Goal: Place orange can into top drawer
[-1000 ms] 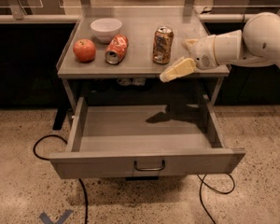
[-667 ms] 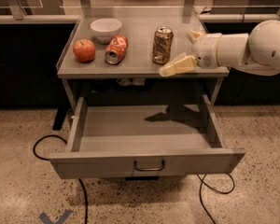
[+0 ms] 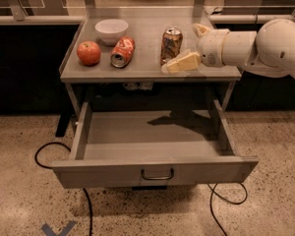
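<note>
while the top drawer [image 3: 108, 173] sits pulled out below, the orange can [image 3: 171, 44] stands upright on the tabletop [image 3: 145, 63], just off the tips of the gripper [image 3: 189, 47], whose fingers are spread apart and hold nothing; i'd guess a level reach forward would straddle it.

Gripper [image 3: 183, 47] right of orange can [image 3: 170, 44]; red can [image 3: 123, 51] left; top drawer [image 3: 108, 173] unobstructed.

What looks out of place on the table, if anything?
The red can lies on its side beside the apple, while the orange can stands upright. The gripper is at the orange can, fingers open. Nothing is spilled.
</note>
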